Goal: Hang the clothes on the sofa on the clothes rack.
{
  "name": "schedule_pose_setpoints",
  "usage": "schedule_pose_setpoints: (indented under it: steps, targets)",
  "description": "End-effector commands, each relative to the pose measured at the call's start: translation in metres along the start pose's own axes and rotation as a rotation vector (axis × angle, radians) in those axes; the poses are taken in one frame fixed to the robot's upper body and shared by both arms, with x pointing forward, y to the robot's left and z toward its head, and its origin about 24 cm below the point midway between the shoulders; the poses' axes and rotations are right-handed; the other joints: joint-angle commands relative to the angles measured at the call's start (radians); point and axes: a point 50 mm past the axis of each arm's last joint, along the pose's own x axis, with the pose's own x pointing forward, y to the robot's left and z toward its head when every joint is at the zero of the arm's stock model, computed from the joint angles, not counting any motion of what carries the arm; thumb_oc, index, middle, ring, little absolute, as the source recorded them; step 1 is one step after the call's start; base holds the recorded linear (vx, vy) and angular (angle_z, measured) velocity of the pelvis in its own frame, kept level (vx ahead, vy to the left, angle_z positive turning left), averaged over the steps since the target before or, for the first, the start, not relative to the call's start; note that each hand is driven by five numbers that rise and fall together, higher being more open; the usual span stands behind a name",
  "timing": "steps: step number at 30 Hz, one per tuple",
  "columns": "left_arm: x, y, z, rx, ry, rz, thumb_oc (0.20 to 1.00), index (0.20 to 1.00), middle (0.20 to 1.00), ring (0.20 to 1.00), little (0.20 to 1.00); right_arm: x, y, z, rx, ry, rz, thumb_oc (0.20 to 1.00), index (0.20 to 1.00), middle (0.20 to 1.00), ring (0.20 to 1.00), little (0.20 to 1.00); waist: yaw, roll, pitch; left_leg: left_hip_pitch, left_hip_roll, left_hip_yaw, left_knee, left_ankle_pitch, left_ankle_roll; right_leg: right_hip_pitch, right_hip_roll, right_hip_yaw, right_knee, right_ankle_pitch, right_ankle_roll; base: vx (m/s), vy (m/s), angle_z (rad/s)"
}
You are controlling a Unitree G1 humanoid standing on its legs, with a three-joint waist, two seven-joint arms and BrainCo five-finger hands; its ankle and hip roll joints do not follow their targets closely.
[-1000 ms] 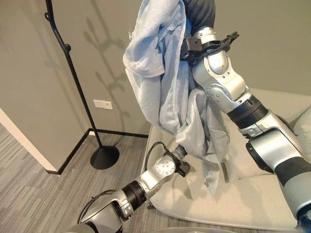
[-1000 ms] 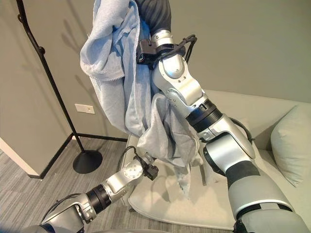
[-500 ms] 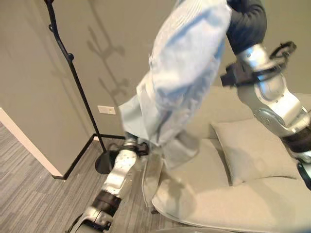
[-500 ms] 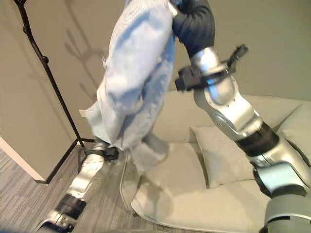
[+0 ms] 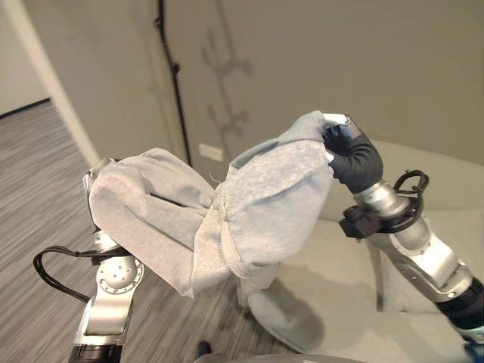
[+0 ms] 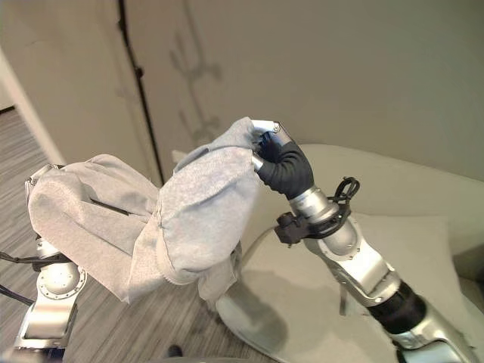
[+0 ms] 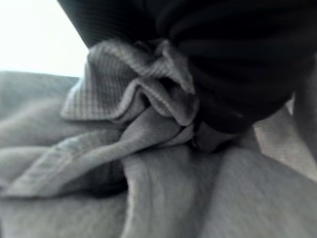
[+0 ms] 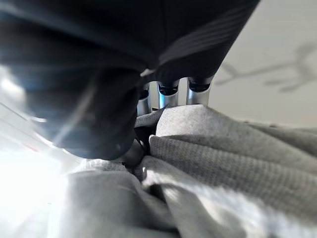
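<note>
The room around me is evenly and softly lit, bright enough that the wall (image 5: 302, 60) reads a flat beige without glare. The clothes rack (image 5: 172, 76) throws a faint branching shadow on that wall just to its right, so light comes from my left front. Under the garment (image 5: 227, 212) I hold up, a soft dark shadow lies on the sofa (image 6: 302, 302). Straight lines bow near the edges of my head views. My left wrist view is dim and soft, with a blown-out white patch in one corner. Beside my right robot hand (image 8: 168, 94), white glare washes out the cloth, and the dark cover is blurred.
</note>
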Motion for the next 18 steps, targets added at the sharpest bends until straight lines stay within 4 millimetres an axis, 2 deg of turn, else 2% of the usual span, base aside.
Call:
schedule_pose_setpoints:
  steps: [1, 2, 5, 6, 7, 8, 9, 11, 12, 13, 14, 15, 17, 18]
  targets:
    - [0.021, -0.011, 0.032, -0.054, -0.215, -0.010, 0.200, 0.200, 0.200, 0.200, 0.200, 0.018, 0.000, 0.030, -0.080, -0.198, -0.013, 0.200, 0.200, 0.200, 0.200, 0.200, -0.039, -0.021, 0.014, 0.082, 0.115, -0.012, 0.015, 0.203, -0.105, -0.024, -0.090, 0.003, 0.033, 0.018, 0.046, -0.08, 0.265, 0.04]
    - [0.020, -0.027, 0.038, -0.121, -0.231, -0.054, 0.200, 0.200, 0.200, 0.200, 0.200, 0.017, 0.000, 0.029, -0.102, -0.195, -0.027, 0.200, 0.200, 0.200, 0.200, 0.200, -0.063, -0.021, 0.017, 0.114, 0.159, -0.009, 0.022, 0.185, -0.105, -0.053, -0.130, -0.005, 0.039, 0.053, 0.065, -0.09, 0.390, 0.17]
    - [0.020, -0.051, 0.050, -0.198, -0.256, -0.115, 0.200, 0.200, 0.200, 0.200, 0.200, 0.017, -0.003, 0.025, -0.113, -0.189, -0.091, 0.200, 0.200, 0.200, 0.200, 0.200, -0.087, -0.024, 0.038, 0.117, 0.226, -0.025, 0.023, 0.212, -0.105, -0.069, -0.199, -0.026, 0.049, 0.072, 0.101, -0.03, 0.439, 0.23]
    - [0.019, -0.062, 0.054, -0.224, -0.266, -0.158, 0.200, 0.200, 0.200, 0.200, 0.200, 0.015, -0.005, 0.025, -0.109, -0.194, -0.120, 0.200, 0.200, 0.200, 0.200, 0.200, -0.092, -0.027, 0.047, 0.099, 0.244, -0.042, 0.031, 0.220, -0.105, -0.068, -0.227, -0.031, 0.047, 0.083, 0.117, 0.04, 0.334, 0.13]
    - [0.020, -0.064, 0.054, -0.227, -0.269, -0.161, 0.200, 0.200, 0.200, 0.200, 0.200, 0.014, -0.005, 0.025, -0.112, -0.195, -0.124, 0.200, 0.200, 0.200, 0.200, 0.200, -0.092, -0.028, 0.047, 0.092, 0.243, -0.048, 0.036, 0.218, -0.105, -0.067, -0.228, -0.035, 0.047, 0.083, 0.118, 0.18, 0.509, 0.15]
    - [0.013, -0.082, 0.061, -0.267, -0.278, -0.258, 0.200, 0.200, 0.200, 0.200, 0.200, 0.003, -0.007, 0.021, -0.120, -0.170, -0.174, 0.200, 0.200, 0.200, 0.200, 0.200, -0.109, -0.022, 0.050, 0.049, 0.234, -0.050, 0.083, 0.100, -0.105, -0.039, -0.284, -0.050, 0.032, 0.100, 0.142, 0.27, 0.537, 0.19]
    - [0.008, -0.094, 0.061, -0.278, -0.271, -0.318, 0.200, 0.200, 0.200, 0.200, 0.200, -0.003, -0.009, 0.016, -0.140, -0.136, -0.197, 0.200, 0.200, 0.200, 0.200, 0.200, -0.118, -0.017, 0.041, 0.016, 0.213, -0.033, 0.116, 0.006, -0.105, -0.021, -0.324, -0.061, 0.015, 0.137, 0.158, 0.36, 0.725, 0.64]
    - [0.006, -0.108, 0.067, -0.280, -0.308, -0.380, 0.200, 0.200, 0.200, 0.200, 0.200, -0.009, -0.012, 0.015, -0.184, -0.125, -0.263, 0.200, 0.200, 0.200, 0.200, 0.200, -0.121, -0.018, 0.042, -0.061, 0.132, -0.059, 0.201, -0.081, -0.089, -0.031, -0.389, -0.045, 0.027, 0.250, 0.158, 0.22, 0.523, 0.70]
    - [0.007, -0.110, 0.073, -0.276, -0.347, -0.401, 0.200, 0.200, 0.200, 0.200, 0.200, -0.008, -0.011, 0.014, -0.190, -0.136, -0.283, 0.200, 0.200, 0.200, 0.200, 0.200, -0.124, -0.025, 0.042, -0.074, 0.089, -0.050, 0.204, -0.116, -0.054, -0.066, -0.421, -0.038, 0.060, 0.298, 0.157, 0.07, 0.300, 0.29]
    - [0.008, -0.111, 0.073, -0.275, -0.350, -0.402, 0.200, 0.200, 0.200, 0.200, 0.200, -0.008, -0.011, 0.014, -0.191, -0.137, -0.285, 0.200, 0.200, 0.200, 0.200, 0.200, -0.123, -0.032, 0.039, -0.079, 0.081, -0.046, 0.203, -0.115, -0.048, -0.074, -0.430, -0.035, 0.061, 0.302, 0.158, 0.07, 0.273, 0.38]
    - [0.011, -0.112, 0.075, -0.256, -0.379, -0.403, 0.200, 0.200, 0.200, 0.200, 0.200, -0.007, -0.012, 0.012, -0.218, -0.129, -0.305, 0.200, 0.200, 0.200, 0.200, 0.200, -0.121, -0.038, 0.039, -0.072, 0.051, -0.023, 0.192, -0.125, -0.025, -0.105, -0.461, -0.030, 0.096, 0.377, 0.157, 0.18, 0.512, 0.38]
    - [0.020, -0.104, 0.081, -0.224, -0.435, -0.358, 0.200, 0.200, 0.200, 0.200, 0.200, -0.002, -0.008, 0.012, -0.237, -0.155, -0.316, 0.200, 0.200, 0.200, 0.200, 0.200, -0.120, -0.020, 0.047, -0.033, -0.004, 0.014, 0.154, -0.154, 0.020, -0.157, -0.493, -0.074, 0.192, 0.462, 0.156, 0.26, 0.700, 0.32]
    - [0.021, -0.098, 0.081, -0.215, -0.445, -0.323, 0.200, 0.200, 0.200, 0.200, 0.200, -0.003, -0.007, 0.009, -0.239, -0.143, -0.332, 0.200, 0.200, 0.200, 0.200, 0.200, -0.146, -0.018, 0.049, 0.029, -0.072, 0.033, 0.093, -0.161, 0.058, -0.224, -0.452, -0.006, 0.302, 0.400, 0.138, 0.21, 0.607, -0.02]
    - [0.021, -0.097, 0.079, -0.212, -0.436, -0.309, 0.200, 0.200, 0.200, 0.200, 0.200, -0.004, -0.008, 0.008, -0.249, -0.144, -0.337, 0.200, 0.200, 0.200, 0.200, 0.200, -0.152, -0.016, 0.051, 0.058, -0.104, 0.051, 0.062, -0.161, 0.075, -0.251, -0.412, 0.016, 0.338, 0.354, 0.124, 0.10, 0.318, 0.12]
